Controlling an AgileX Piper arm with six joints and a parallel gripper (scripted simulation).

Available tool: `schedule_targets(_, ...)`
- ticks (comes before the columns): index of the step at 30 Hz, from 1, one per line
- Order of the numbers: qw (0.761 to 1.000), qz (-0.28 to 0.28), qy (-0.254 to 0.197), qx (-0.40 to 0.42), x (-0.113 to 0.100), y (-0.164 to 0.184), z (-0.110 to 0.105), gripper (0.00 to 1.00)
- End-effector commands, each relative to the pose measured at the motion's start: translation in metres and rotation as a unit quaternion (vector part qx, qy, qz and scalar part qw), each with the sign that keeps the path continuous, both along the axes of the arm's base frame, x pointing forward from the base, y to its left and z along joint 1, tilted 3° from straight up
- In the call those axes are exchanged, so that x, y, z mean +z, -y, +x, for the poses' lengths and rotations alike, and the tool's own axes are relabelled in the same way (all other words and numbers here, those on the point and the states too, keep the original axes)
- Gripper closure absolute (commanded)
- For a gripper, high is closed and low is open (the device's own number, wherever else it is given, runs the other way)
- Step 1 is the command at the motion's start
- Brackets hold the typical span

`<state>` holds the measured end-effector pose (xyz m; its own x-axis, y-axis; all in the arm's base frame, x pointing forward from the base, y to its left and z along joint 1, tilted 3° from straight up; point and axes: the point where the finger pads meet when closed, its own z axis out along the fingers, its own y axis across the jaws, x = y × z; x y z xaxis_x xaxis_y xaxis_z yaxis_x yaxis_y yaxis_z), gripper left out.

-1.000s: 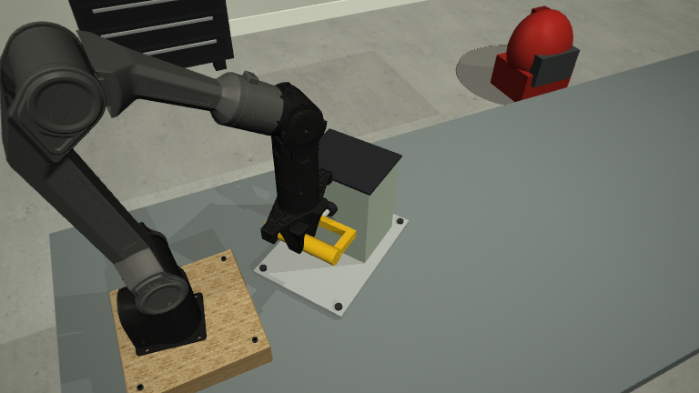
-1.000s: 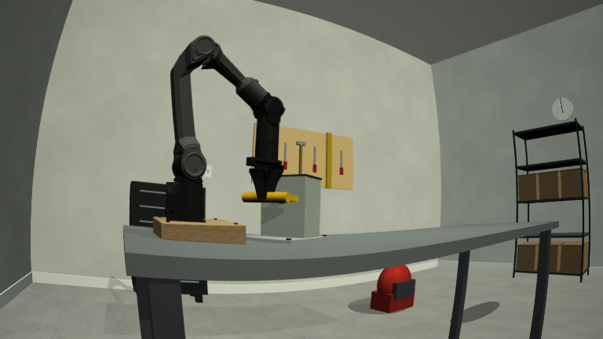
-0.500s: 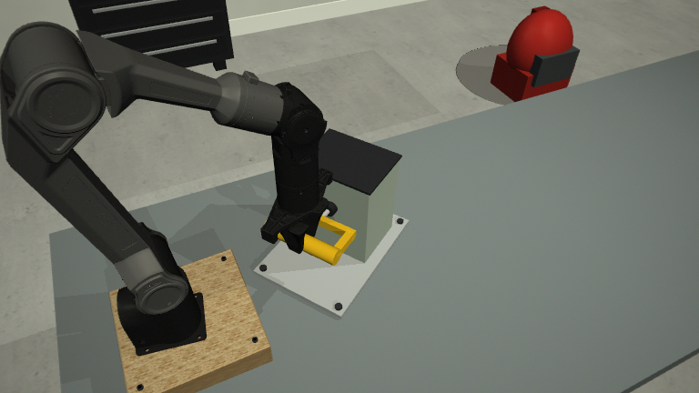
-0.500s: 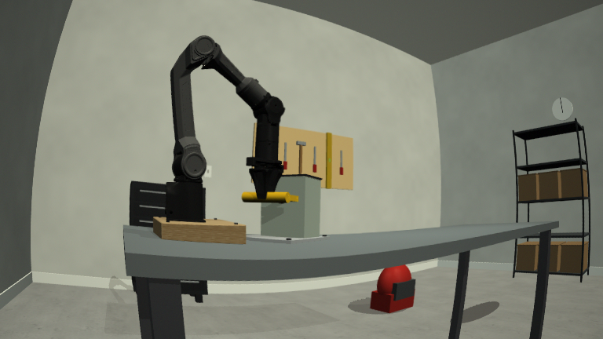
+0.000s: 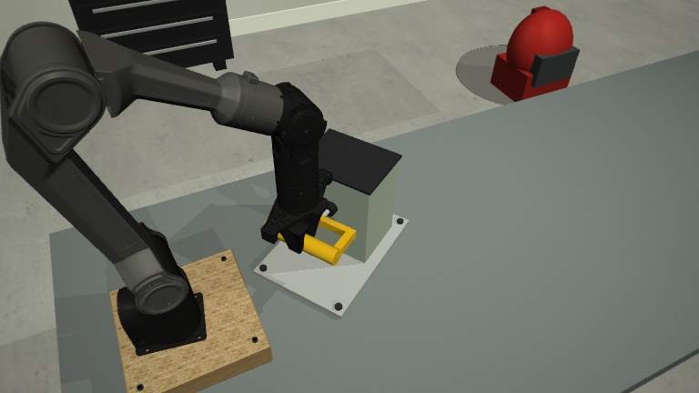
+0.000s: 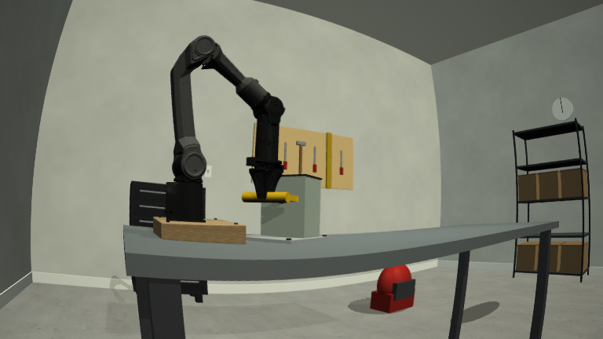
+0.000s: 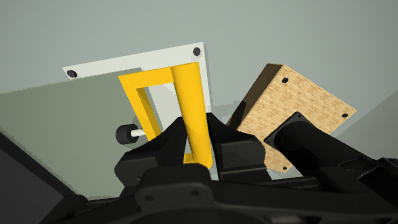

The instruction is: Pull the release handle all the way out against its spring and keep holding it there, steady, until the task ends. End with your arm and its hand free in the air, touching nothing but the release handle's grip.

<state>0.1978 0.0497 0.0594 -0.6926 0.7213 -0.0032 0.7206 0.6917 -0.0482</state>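
The yellow release handle (image 5: 326, 244) is a U-shaped loop with a round grip bar, sticking out from a pale grey box with a black top (image 5: 365, 195) on a white baseplate (image 5: 328, 273). My gripper (image 5: 297, 239) comes down from above and is shut on the grip bar near its left end. In the wrist view the two black fingers clamp the yellow bar (image 7: 192, 112) from both sides. A thin white rod with a black knob (image 7: 127, 133) leads from the handle into the box face. In the exterior view the handle (image 6: 269, 196) hangs above the table, a little out from the box.
My arm's base stands on a wooden block (image 5: 190, 322) at the table's near left corner, close to the baseplate. A red object (image 5: 535, 51) and a black drawer cabinet (image 5: 156, 29) stand on the floor behind the table. A shelf rack (image 6: 550, 198) stands at far right.
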Motion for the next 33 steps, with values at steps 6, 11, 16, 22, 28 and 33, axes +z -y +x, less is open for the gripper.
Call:
schedule_targets(6,1.000,0.000,0.000,0.000,-0.001,0.000,0.000,1.00)
schedule_targets(11,1.000,0.000,0.000,0.000,0.000,0.001,-0.001,1.00)
schedule_targets(16,1.000,-0.001,0.000,0.000,0.000,0.004,-0.004,1.00)
schedule_targets(22,1.000,-0.001,0.000,0.000,0.000,0.009,-0.009,1.00)
schedule_targets(28,1.000,-0.001,0.000,0.000,0.001,0.018,-0.018,1.00)
schedule_targets(33,1.000,-0.001,0.000,0.000,0.002,0.026,-0.027,1.00)
